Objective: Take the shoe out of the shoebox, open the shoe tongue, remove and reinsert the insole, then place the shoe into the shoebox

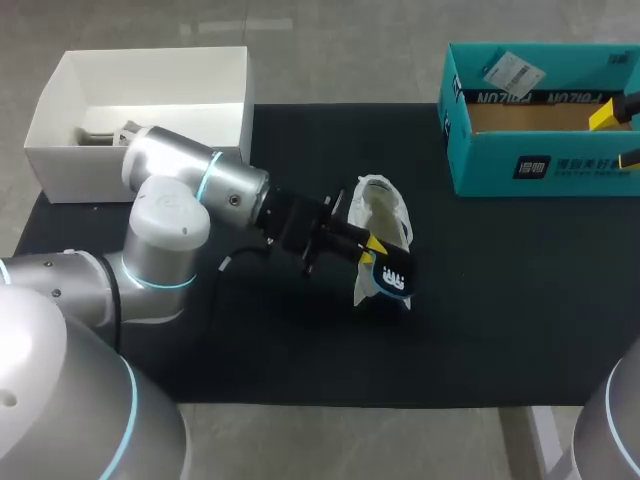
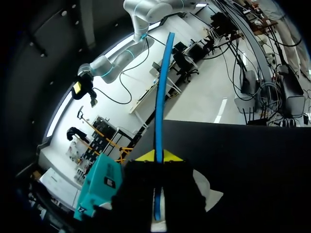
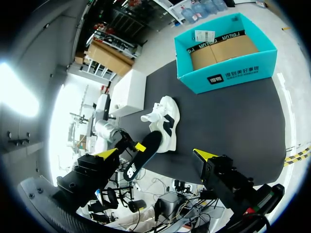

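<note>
**While L gripper (image 1: 370, 250) pinches insole (image 1: 392, 280), shoe (image 1: 385, 208) lies out on mat (image 1: 500, 320)**

Count: 1 white shoe, 1 insole, 2 boxes, 2 grippers. L gripper's fingers press the insole from both sides and hold it on edge, just above the shoe, mid-mat. R gripper (image 3: 154, 154) is spread wide, raised well away from the teal shoebox (image 1: 540, 165) at the mat's far-right edge. White box (image 1: 60, 150) sits at the far-left corner, behind L arm. Open room: near strip and right half of mat.
</note>
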Controlling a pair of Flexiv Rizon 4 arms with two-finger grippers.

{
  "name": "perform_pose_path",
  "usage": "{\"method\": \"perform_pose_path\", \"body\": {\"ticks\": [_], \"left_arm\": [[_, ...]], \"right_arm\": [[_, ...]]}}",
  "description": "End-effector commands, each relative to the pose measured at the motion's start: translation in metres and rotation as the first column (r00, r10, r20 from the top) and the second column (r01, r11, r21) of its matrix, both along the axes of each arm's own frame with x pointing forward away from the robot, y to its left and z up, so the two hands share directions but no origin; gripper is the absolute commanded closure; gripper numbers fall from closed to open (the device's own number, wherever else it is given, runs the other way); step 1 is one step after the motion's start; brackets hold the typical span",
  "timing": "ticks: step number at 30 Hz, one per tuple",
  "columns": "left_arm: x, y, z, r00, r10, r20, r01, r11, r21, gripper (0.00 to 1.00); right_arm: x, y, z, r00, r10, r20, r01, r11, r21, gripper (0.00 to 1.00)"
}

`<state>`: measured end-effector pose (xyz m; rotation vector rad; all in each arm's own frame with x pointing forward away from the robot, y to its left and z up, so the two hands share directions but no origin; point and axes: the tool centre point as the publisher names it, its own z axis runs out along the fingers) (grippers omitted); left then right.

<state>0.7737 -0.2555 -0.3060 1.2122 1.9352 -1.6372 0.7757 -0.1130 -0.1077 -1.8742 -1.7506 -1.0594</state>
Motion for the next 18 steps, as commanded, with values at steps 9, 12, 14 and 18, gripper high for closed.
{"method": "perform_pose_path", "body": {"ticks": [9,12,14,18], "left_arm": [[0.018,-0.003,-0.019,0.998,0.053,0.039,-0.056,0.995,0.087,1.0],[0.021,-0.002,-0.023,0.995,0.064,0.075,-0.073,0.99,0.12,1.0],[0.023,-0.002,-0.025,0.995,0.069,0.073,-0.078,0.989,0.123,1.0],[0.03,-0.001,-0.028,0.992,0.105,0.072,-0.115,0.984,0.138,1.0]], "right_arm": [[-0.001,0.0,0.0,1.0,-0.002,-0.001,0.002,1.0,-0.002,0.0],[-0.001,0.0,0.0,1.0,-0.002,-0.001,0.002,1.0,-0.002,0.0],[-0.001,0.0,0.0,1.0,-0.002,-0.001,0.002,1.0,-0.002,0.0],[-0.001,0.0,0.0,1.0,-0.002,-0.001,0.002,1.0,-0.002,0.0]]}}
